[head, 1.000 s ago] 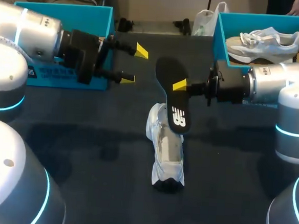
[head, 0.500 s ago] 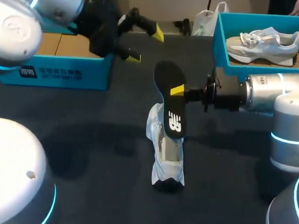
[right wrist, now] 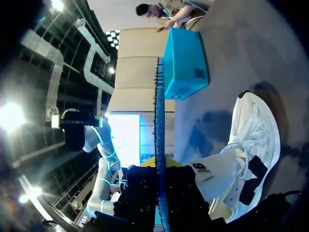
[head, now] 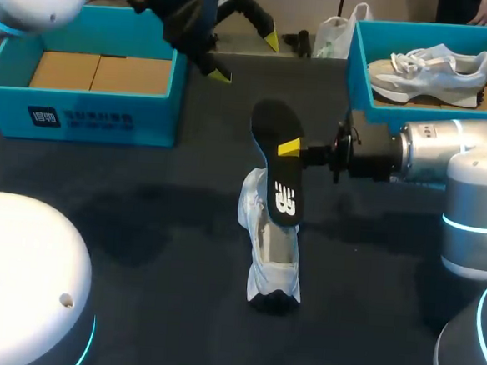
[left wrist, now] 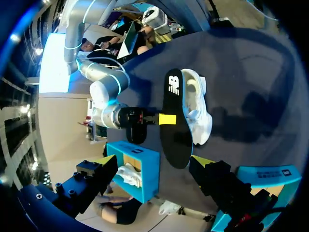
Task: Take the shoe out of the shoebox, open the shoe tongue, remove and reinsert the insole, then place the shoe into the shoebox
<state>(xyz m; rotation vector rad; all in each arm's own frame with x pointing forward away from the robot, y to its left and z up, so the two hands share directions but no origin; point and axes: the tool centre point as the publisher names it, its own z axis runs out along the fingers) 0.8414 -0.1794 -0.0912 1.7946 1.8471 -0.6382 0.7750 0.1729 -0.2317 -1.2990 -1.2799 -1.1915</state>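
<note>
- The left pincer (head: 245, 57), fingers spread and empty, had pulled up and back beside the left shoebox (head: 97, 118).
- The right pincer (head: 289, 147) still clamped the insole (head: 279, 172), lowered slightly to the opening of the shoe (head: 273, 268) on the tabletop (head: 140, 225).
- Reinsertion likely came next.

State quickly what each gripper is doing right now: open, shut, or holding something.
Left gripper: open, holding nothing.
Right gripper: shut on the black insole, held above the white shoe.
</note>
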